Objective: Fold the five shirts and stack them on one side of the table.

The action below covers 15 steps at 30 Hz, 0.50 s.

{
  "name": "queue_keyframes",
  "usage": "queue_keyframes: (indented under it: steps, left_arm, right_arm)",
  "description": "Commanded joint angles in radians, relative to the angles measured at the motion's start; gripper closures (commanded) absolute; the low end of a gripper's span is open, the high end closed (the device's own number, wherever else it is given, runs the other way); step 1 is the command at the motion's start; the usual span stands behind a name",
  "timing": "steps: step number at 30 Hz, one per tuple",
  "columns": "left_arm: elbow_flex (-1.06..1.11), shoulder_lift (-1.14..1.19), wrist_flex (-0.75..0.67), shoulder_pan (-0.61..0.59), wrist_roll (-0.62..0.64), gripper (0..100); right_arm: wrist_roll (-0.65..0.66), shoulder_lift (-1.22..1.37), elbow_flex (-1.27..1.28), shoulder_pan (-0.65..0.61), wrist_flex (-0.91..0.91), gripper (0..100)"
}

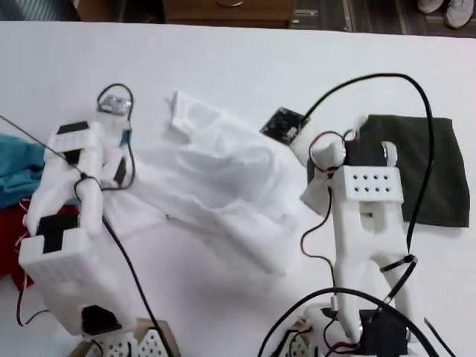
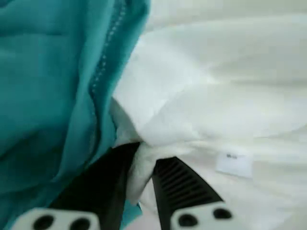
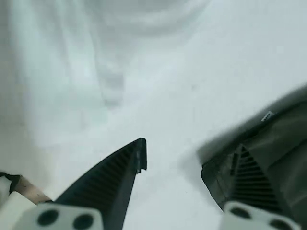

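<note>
left tool (image 2: 144, 157) pinching white shirt (image 1: 223, 171) hem, mid-left of high view. right tool (image 3: 186, 160) wide, empty. Advice: right takes the opposite hem, tension flat, then fold.

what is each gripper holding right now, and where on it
The left gripper pinches a bunched edge of the white shirt, next to the teal shirt. The right gripper is open and holds nothing.

The middle shirt (image 1: 223, 171) lies on the surface (image 1: 245, 59) between my two arms. My left fingers (image 2: 182, 187) pinch its left edge, just beside the heap of shirts (image 1: 18, 178) at the surface's left side. The folded shirt (image 1: 435, 171) lies on the right, just beside my parted right fingers (image 3: 115, 177).
</note>
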Motion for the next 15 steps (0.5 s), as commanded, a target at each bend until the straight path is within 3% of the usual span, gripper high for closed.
queue_keyframes:
  steps: [1, 9, 15]
  left_arm:
    - [-0.039, 0.006, -0.063, -0.04, 0.052, 98]
    - [-0.036, 0.009, -0.069, -0.048, 0.127, 98]
    - [-0.036, 0.011, -0.069, -0.048, 0.126, 98]
  right_arm:
    - [-0.054, 0.005, -0.038, -0.048, 0.019, 71.1]
    - [-0.072, 0.107, 0.193, -0.407, -0.012, 71.1]
    - [-0.066, 0.182, 0.224, -0.452, -0.033, 71.1]
